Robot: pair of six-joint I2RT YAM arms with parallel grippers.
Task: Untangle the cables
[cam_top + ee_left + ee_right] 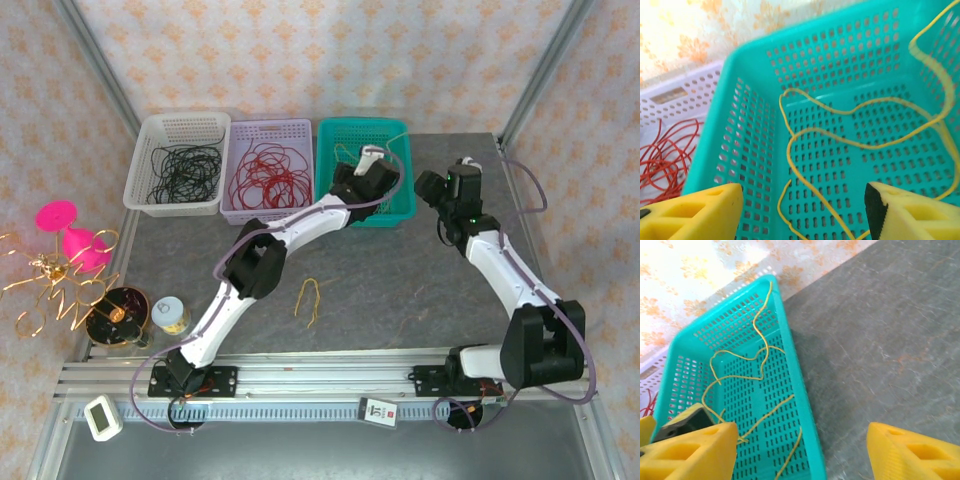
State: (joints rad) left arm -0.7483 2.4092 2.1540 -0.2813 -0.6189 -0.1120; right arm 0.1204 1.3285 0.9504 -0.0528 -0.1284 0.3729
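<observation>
**A:** Left wrist view first: a yellow cable (pixel 845 112) lies in loose curves on the floor of the teal basket (pixel 750 125). At nine o'clock from it, the red cables (pixel 665 160) sit looped in the lavender basket (pixel 690 85).

**B:** So we're sorting by colour. Is anything outside the baskets?

**A:** From the top view we see one more yellow strand (pixel 308 298), bent like a hairpin. It rests alone on the bench (pixel 420 290), at about seven o'clock from the teal basket and well apart from it.

**B:** And our end effectors?

**A:** Our left end effector (pixel 802 200) hangs over the teal basket, fingers apart and nothing between them. Our right end effector (pixel 802 432) is also spread and empty, at three o'clock from that basket, just beside its rim.

**B:** Then we judge the drop-off is the step in hand, with yellow laid in teal.

**A:** Agreed. Next we'd lift the left arm clear and go for the hairpin strand. It's thin and flat on the bench, so we'd need a low, well-centred pinch across the bend, or the fingers may slide past it.
</observation>
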